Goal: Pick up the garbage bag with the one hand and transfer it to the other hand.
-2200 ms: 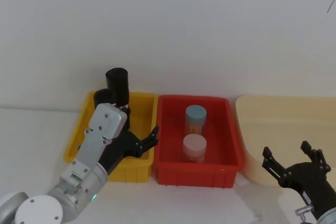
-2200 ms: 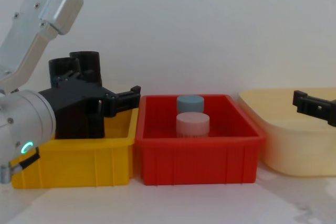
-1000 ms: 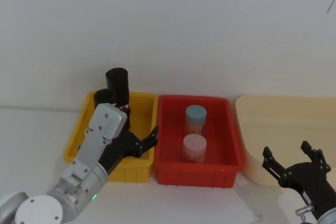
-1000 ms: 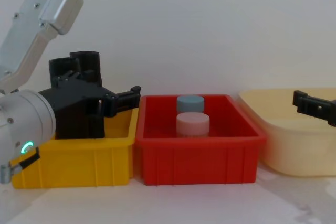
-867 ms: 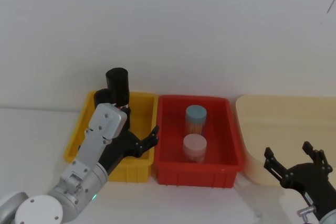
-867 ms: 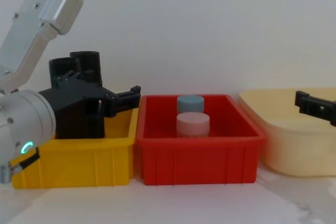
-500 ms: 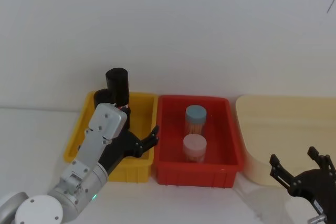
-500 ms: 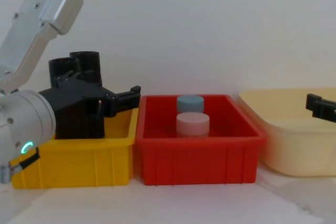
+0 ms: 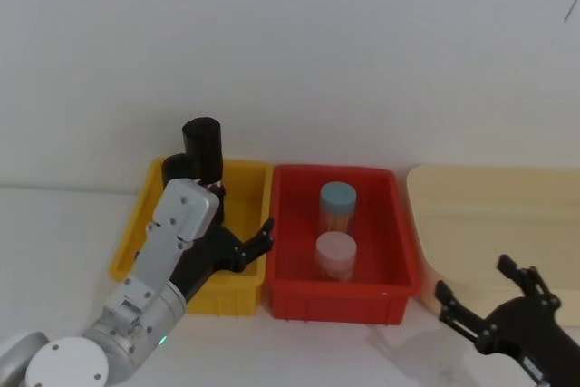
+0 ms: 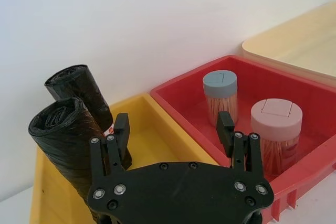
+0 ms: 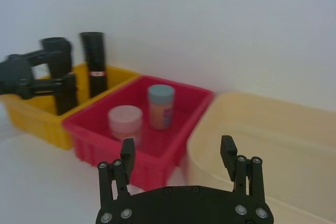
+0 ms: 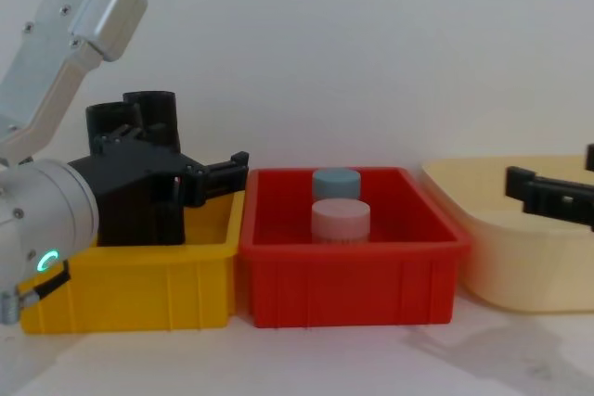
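Right claw (image 9: 473, 280) slid leftward; garbage bag (image 10: 63, 127) stands just beside left claw (image 10: 173, 121).

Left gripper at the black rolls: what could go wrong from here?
1. The nearer black roll of garbage bags stands beside one finger of the open left gripper, outside the jaws; closing now might catch nothing or tip it.
2. The farther black roll stands close behind; a sideways shift could topple both.
3. The other finger hangs over the meeting rims of the yellow plastic bin and red plastic bin; lowering might strike them. The right gripper hovers open.
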Controlling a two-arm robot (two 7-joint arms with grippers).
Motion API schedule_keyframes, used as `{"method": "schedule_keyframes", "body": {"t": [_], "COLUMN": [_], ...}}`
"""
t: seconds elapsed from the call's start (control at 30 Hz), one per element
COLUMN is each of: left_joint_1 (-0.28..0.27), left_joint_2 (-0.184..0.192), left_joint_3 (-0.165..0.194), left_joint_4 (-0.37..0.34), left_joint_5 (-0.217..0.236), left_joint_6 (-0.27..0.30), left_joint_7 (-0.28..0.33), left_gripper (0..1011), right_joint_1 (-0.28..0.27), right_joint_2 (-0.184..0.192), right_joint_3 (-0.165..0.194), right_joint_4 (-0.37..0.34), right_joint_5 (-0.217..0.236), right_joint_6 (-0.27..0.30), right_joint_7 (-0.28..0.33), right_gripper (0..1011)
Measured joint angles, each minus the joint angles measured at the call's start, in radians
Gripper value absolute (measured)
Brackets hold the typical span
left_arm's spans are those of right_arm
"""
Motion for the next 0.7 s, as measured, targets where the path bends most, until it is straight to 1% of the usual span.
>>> {"method": "schedule_keyframes", "body": {"t": [0.17,0.2,0.3,0.33,0.47,0.57,0.6,0.7], "left_joint_1": [0.000,0.000,0.000,0.000,0.000,0.000,0.000,0.000], "left_joint_2": [0.000,0.000,0.000,0.000,0.000,0.000,0.000,0.000], "left_joint_3": [0.000,0.000,0.000,0.000,0.000,0.000,0.000,0.000], "left_joint_4": [0.000,0.000,0.000,0.000,0.000,0.000,0.000,0.000], "left_joint_5": [0.000,0.000,0.000,0.000,0.000,0.000,0.000,0.000], "left_joint_6": [0.000,0.000,0.000,0.000,0.000,0.000,0.000,0.000], "left_joint_7": [0.000,0.000,0.000,0.000,0.000,0.000,0.000,0.000], "left_gripper": [1002,1002,1002,1002,1001,1002,1002,1002], "right_joint_1": [0.016,0.025,0.038,0.049,0.073,0.104,0.104,0.129], "right_joint_2": [0.007,0.008,0.008,0.007,0.001,-0.008,-0.008,-0.015], "right_joint_3": [-0.025,-0.034,-0.050,-0.060,-0.082,-0.107,-0.107,-0.126], "right_joint_4": [-0.002,-0.002,0.000,0.003,0.010,0.020,0.020,0.027], "right_joint_5": [-0.006,-0.008,-0.014,-0.018,-0.032,-0.052,-0.052,-0.070], "right_joint_6": [0.001,0.004,0.014,0.021,0.046,0.079,0.079,0.110], "right_joint_7": [0.036,0.049,0.060,0.064,0.072,0.077,0.077,0.078], "right_gripper": [1000,1000,1000,1000,1000,1000,1000,1000]}}
